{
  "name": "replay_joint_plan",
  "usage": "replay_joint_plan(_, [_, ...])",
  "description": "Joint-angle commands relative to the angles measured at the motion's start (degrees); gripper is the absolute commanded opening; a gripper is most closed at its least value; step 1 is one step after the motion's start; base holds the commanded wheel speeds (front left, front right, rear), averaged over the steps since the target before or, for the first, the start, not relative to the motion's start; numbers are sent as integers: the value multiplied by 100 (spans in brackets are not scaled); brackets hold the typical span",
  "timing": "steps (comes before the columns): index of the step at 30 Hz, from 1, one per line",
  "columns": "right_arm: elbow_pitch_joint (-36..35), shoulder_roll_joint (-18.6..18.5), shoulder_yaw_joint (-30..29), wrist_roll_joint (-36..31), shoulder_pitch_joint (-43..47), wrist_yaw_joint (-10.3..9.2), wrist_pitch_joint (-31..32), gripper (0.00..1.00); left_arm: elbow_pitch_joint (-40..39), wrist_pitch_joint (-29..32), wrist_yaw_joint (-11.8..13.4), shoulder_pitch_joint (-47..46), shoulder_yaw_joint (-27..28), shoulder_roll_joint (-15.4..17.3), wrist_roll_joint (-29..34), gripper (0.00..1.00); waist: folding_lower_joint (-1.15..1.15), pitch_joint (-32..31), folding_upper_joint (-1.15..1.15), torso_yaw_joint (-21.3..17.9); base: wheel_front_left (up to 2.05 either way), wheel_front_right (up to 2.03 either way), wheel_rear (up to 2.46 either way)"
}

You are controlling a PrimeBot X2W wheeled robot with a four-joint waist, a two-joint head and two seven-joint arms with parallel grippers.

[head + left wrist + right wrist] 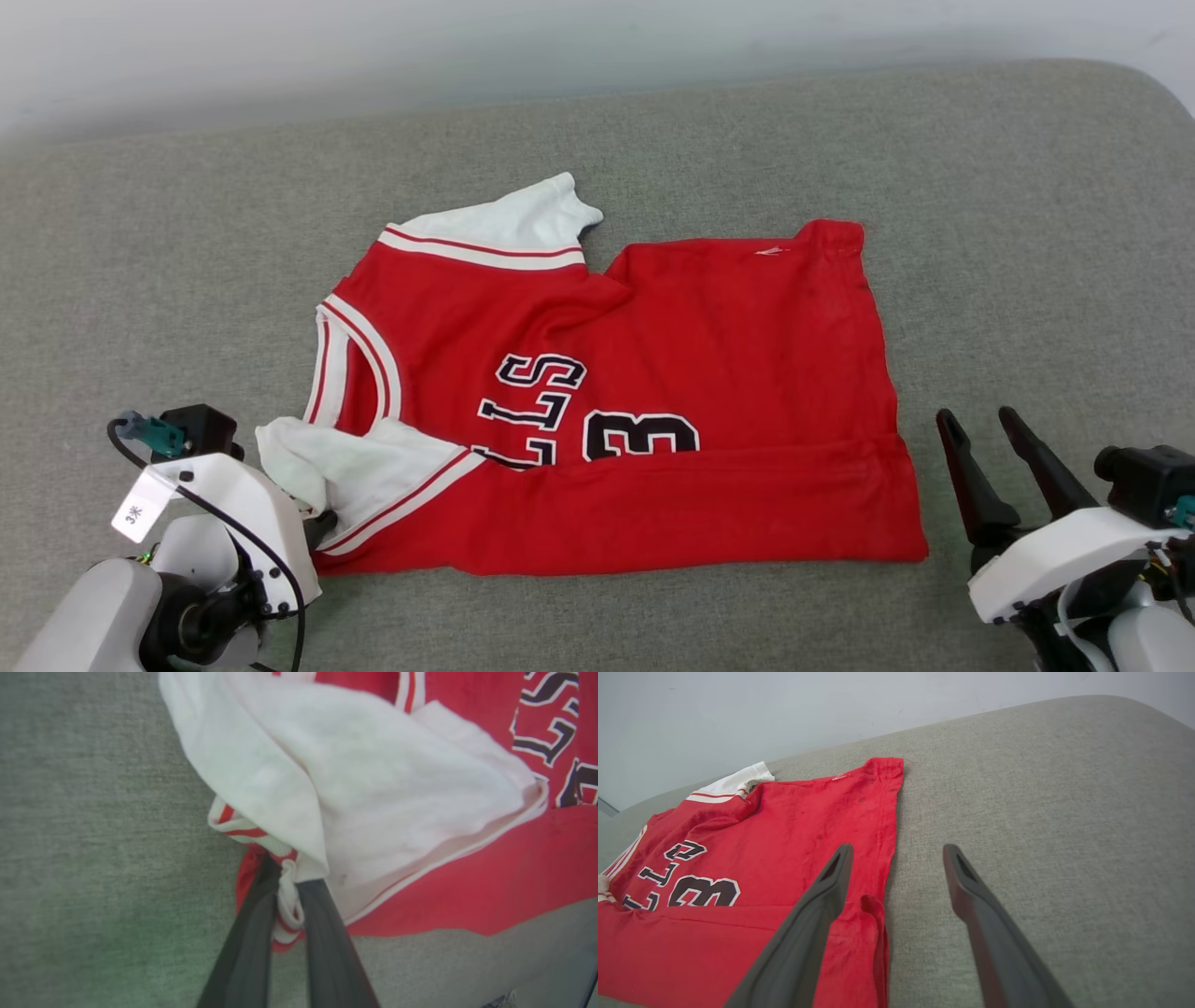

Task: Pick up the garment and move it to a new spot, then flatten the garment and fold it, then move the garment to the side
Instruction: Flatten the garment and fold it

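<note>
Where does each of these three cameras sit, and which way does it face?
Head view: on the robot's head, facing forward and down at the red garment on the grey cushion; its left arm and right arm show.
Left wrist view: on the left wrist, looking along the left claw, shut on the garment's white sleeve.
Right wrist view: on the right wrist, looking along the open right claw, beside the garment's edge.
Shared: head and right wrist views both show the chest number.

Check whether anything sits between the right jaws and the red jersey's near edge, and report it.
Nothing visible is in the way. The right jaws stand open beside the garment at its hem side, with just bare grey cushion between them in the head view. The left jaws are shut on its white sleeve.
</note>
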Motion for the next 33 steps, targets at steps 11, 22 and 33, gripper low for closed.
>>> replay_joint_plan(11, [-190, -933, 224, 716, -158, -4, 2262, 100, -435, -475, -3, 148, 41, 55, 227, 0, 0, -286, 0, 155, 0, 0, 0])
replay_joint_plan(22, [-139, -1017, 870, 915, -447, -4, 3653, 100, -1153, -578, 231, 199, -51, 81, 480, 0, 0, -62, 0, 379, 0, 0, 0])
replay_joint_plan(33, [717, -810, 1608, 1386, -450, 5, 3764, 0, -1054, -924, 176, 359, -114, -137, 469, 0, 0, 51, 0, 549, 0, 0, 0])
